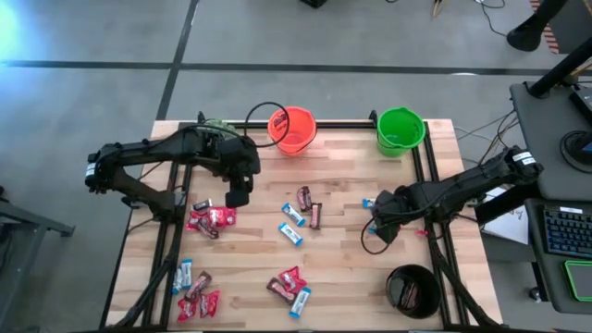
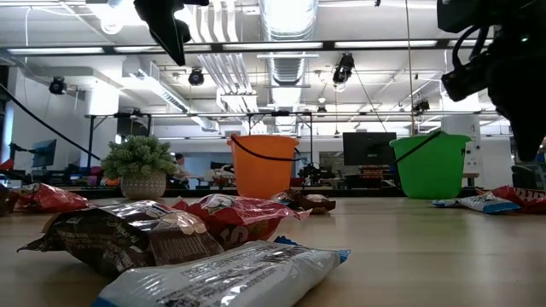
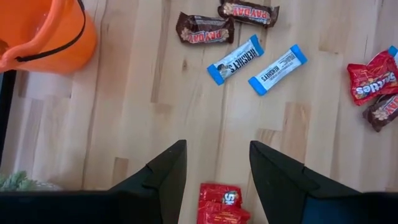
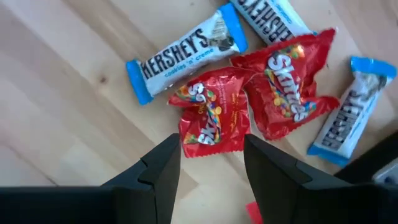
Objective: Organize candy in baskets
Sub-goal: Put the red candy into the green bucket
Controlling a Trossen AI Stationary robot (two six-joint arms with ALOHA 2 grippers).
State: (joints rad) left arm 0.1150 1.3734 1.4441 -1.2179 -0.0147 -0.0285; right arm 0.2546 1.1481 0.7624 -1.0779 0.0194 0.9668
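Note:
Wrapped candy lies scattered on the wooden table. My left gripper hangs open above the table beside a red and brown pile. In its wrist view a red candy shows between the open fingers, clear of them. My right gripper points down, open, just above two red Skittles packs and blue-and-white Hershey's bars. An orange basket and a green basket stand at the far edge. A black basket stands at the near right.
A small potted plant stands left of the orange basket. Black frame rails run along the table's sides. More candy lies mid-table, near left and near centre. Bare wood shows between the clusters.

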